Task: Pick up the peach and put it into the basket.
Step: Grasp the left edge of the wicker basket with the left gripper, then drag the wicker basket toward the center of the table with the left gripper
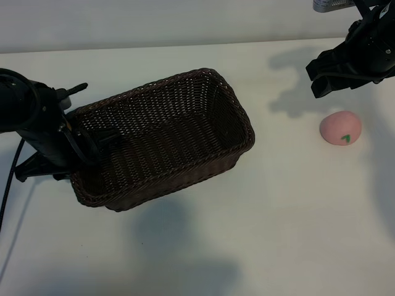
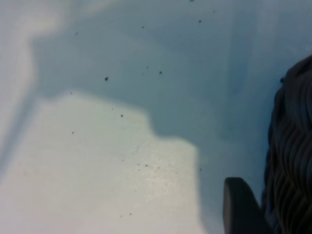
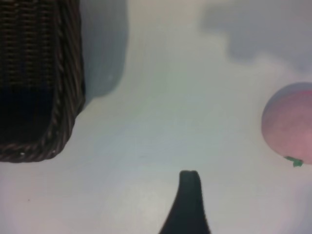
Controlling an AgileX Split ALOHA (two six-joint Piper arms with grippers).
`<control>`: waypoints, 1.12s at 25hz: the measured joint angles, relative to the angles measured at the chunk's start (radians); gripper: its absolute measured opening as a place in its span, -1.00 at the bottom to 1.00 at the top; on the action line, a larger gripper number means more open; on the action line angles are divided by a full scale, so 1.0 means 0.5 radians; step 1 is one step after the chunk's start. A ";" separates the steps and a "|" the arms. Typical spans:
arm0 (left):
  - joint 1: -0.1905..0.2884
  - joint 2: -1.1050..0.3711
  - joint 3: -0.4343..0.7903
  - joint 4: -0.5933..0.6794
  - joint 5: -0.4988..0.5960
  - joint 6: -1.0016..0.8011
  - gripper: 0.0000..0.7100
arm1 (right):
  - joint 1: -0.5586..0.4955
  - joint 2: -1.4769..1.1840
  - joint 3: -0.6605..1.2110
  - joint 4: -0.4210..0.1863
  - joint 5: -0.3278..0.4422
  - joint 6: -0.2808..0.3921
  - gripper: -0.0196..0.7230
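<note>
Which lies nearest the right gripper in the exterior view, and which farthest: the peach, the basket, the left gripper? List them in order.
1. The peach, on the table just below the right gripper.
2. The basket, mid-table.
3. The left gripper, at the basket's far end.

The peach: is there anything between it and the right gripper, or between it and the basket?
Nothing visible. The peach lies alone on the white table, just below the open right gripper in the exterior view. Bare table separates it from the basket.
</note>
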 joint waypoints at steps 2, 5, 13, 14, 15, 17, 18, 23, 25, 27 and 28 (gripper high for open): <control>0.000 -0.001 0.000 -0.004 -0.016 0.004 -0.21 | 0.000 0.000 0.000 0.000 0.000 0.000 0.66; 0.000 -0.001 0.000 -0.004 -0.022 0.006 -0.21 | 0.000 0.000 0.000 0.000 0.000 0.000 0.66; 0.000 -0.001 0.000 -0.157 -0.076 0.169 -0.32 | 0.000 0.000 0.000 -0.002 -0.005 0.000 0.66; 0.000 -0.001 0.000 -0.218 -0.090 0.231 -0.34 | 0.000 0.000 0.000 -0.002 -0.010 0.000 0.66; 0.005 -0.001 0.000 -0.283 -0.105 0.283 -0.39 | 0.000 0.000 0.000 -0.002 -0.012 0.000 0.66; 0.028 -0.001 0.000 -0.420 -0.118 0.426 -0.46 | 0.000 0.000 0.000 -0.002 -0.015 0.000 0.66; 0.041 -0.001 0.000 -0.484 -0.121 0.502 -0.49 | 0.000 0.000 0.000 -0.004 -0.015 0.000 0.66; 0.149 -0.080 0.008 -0.751 -0.113 0.843 -0.54 | 0.000 0.000 0.000 -0.007 -0.015 0.000 0.66; 0.199 -0.139 0.008 -0.791 -0.095 0.961 -0.54 | 0.000 0.000 0.000 -0.008 -0.015 0.000 0.66; 0.248 -0.176 0.008 -0.829 -0.061 1.052 -0.54 | 0.000 0.000 0.000 -0.008 -0.015 0.000 0.66; 0.269 -0.188 0.008 -0.857 -0.047 1.097 -0.54 | 0.000 0.000 0.000 -0.008 -0.015 0.000 0.66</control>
